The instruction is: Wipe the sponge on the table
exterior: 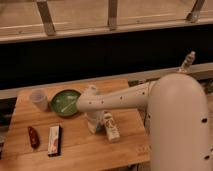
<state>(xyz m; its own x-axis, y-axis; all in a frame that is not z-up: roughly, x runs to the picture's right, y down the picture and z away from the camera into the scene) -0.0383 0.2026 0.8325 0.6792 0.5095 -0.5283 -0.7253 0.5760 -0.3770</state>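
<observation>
Likely the closed gripper [94, 125], fingertips down near the tabletop's [80, 149] middle, pins the unseen sponge; press evenly, stroking away from the white bottle [111, 128] just beside.

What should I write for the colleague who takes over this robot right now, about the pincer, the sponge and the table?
Pincer: shut, pointing down, low over the middle of the table, between the green bowl and the white bottle lying beside it.
Sponge: not visible. It may be hidden under the pincer; I cannot tell.
Done: the arm is at the tabletop. Whether any wiping has happened cannot be judged.
Left: check that the sponge is held, then wipe it over the table.
</observation>
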